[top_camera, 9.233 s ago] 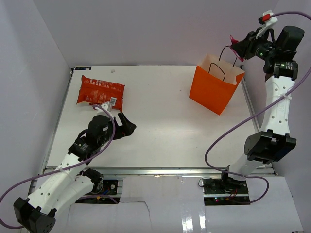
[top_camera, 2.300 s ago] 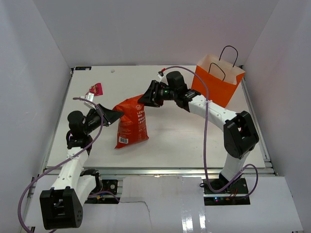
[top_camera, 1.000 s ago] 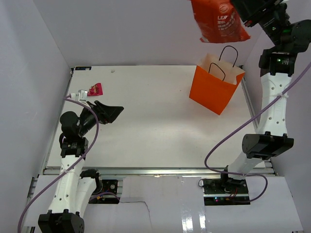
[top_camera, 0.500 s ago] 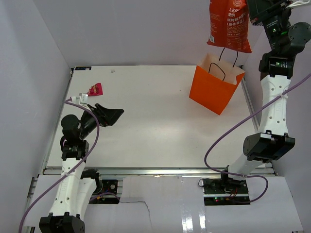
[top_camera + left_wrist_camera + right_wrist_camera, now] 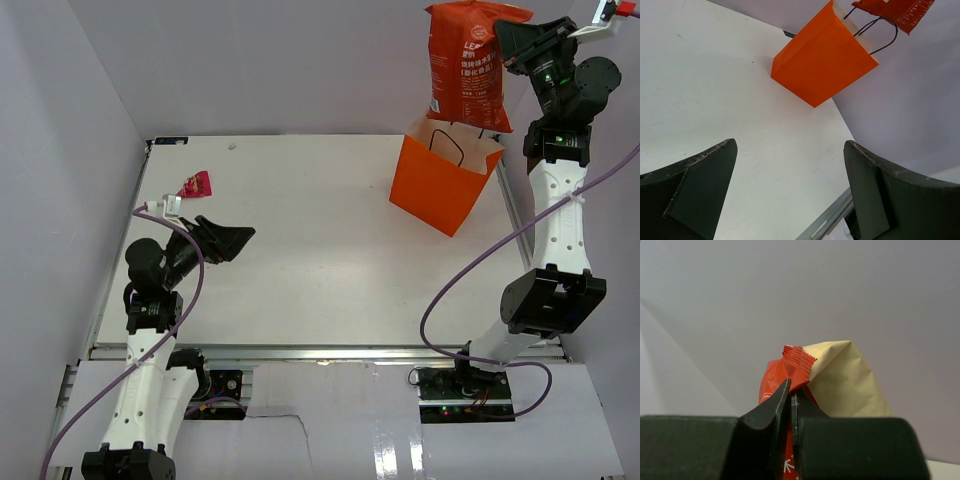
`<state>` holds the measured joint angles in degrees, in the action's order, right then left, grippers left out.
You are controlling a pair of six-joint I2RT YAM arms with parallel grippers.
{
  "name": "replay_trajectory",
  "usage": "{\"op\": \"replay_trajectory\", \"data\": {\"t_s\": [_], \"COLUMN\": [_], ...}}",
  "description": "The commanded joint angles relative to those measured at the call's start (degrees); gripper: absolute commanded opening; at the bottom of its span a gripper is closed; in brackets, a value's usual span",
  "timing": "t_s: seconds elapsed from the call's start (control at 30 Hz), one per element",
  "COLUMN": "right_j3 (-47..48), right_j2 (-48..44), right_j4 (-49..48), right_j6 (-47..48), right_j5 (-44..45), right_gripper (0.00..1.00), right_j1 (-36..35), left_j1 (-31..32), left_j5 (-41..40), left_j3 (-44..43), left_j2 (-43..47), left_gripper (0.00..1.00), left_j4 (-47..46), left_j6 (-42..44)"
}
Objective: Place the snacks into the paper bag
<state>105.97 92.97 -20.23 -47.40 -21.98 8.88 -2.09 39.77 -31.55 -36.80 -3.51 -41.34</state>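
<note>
- Right gripper [image 5: 512, 42]: raised at the upper right of the top view, jaws closed tight on the crimped top edge of the chip bag [image 5: 466, 66]. The right wrist view confirms it, with the two fingers [image 5: 771, 412] pressed together and the red-orange seal [image 5: 798, 360] pinched between them.
- Chip bag: hangs upright from that grip, white text facing the top camera, directly over the mouth of the paper bag [image 5: 438, 186]. In the left wrist view its lower corner [image 5: 896, 9] sits level with the black handle loops, above the rim.
- Paper bag: upright at the far right of the table [image 5: 330, 270], mouth open, cream lining showing. In the left wrist view its orange side [image 5: 822, 60] appears in the upper centre.
- Left gripper [image 5: 226, 240]: raised over the left side of the table, jaws spread wide, nothing held. The left wrist view shows both dark fingers [image 5: 699, 186] well apart with bare table between them.
- Pink wrapper [image 5: 196, 185]: lies flat on the table at the upper left, apart from the left gripper.
</note>
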Motion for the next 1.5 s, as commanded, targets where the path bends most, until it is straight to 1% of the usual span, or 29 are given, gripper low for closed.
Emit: {"op": "replay_trajectory", "data": {"t_s": [0.0, 0.17, 0.4, 0.7, 0.87, 1.13, 1.4, 1.47], "right_j3": [-0.8, -5.0, -7.9, -12.7, -13.2, -18.2, -19.4, -19.5], "right_j2": [-4.2, -5.3, -5.0, -4.2, -2.2, -1.5, -0.6, -0.4], "right_j4": [-4.9, -5.7, -6.1, -9.3, -15.0, -18.7, -21.1, -21.1], "right_j6": [0.7, 2.0, 2.3, 3.7, 4.8, 4.5, 4.0, 3.9], "right_j5": [1.6, 1.9, 0.6, -3.7, -9.4, -11.3, -13.4, -14.0], "right_gripper": [0.08, 0.08, 0.08, 0.08, 0.08, 0.08, 0.08, 0.12], "right_j1": [0.0, 0.0, -1.0, -1.2, -1.4, -1.2, -0.4, 0.0], "left_j1": [0.1, 0.0, 0.0, 0.0, 0.0, 0.0, 0.0, 0.1], "left_j5": [-0.6, -0.5, -0.7, -1.0, -1.0, -1.4, -1.8, -2.0], "left_j3": [0.4, 0.3, 0.5, 0.6, 0.7, 0.6, 0.5, 0.4], "left_j2": [1.3, 1.5, 2.0, 2.7, 2.4, 2.7, 1.9, 1.6], "left_gripper": [0.98, 0.98, 0.98, 0.98, 0.98, 0.98, 0.98, 0.98], "left_j4": [0.3, 0.8, 1.6, 2.7, 2.6, 3.2, 3.2, 3.2], "left_j6": [0.6, 0.6, 0.8, 1.3, 1.3, 1.6, 1.7, 1.3]}}
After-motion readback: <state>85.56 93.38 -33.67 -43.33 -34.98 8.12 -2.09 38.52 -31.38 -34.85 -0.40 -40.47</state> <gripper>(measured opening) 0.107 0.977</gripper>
